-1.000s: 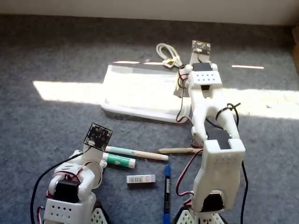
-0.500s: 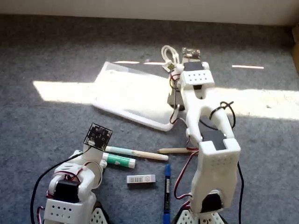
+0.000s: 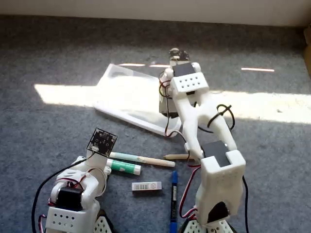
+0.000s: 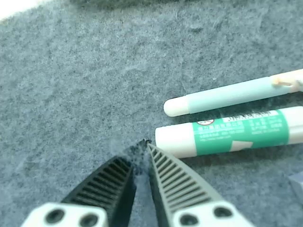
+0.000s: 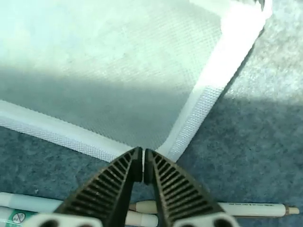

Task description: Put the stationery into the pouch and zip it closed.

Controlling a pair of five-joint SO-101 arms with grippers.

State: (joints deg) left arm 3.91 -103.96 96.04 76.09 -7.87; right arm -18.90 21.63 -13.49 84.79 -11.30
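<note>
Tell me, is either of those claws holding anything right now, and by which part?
The right gripper is shut on the pouch, apparently pinching its corner edge. The left gripper is shut with nothing in it, beside the green glue stick.

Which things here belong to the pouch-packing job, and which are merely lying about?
Job: pouch; light-blue pen; green-labelled tube; white eraser block; blue pen; cream pencil.
Not part of it: grey carpet; brown object at the right edge.

lt: sun band across carpet (image 3: pixel 63 94) | glare on pouch (image 3: pixel 131 94) | rest dim
</note>
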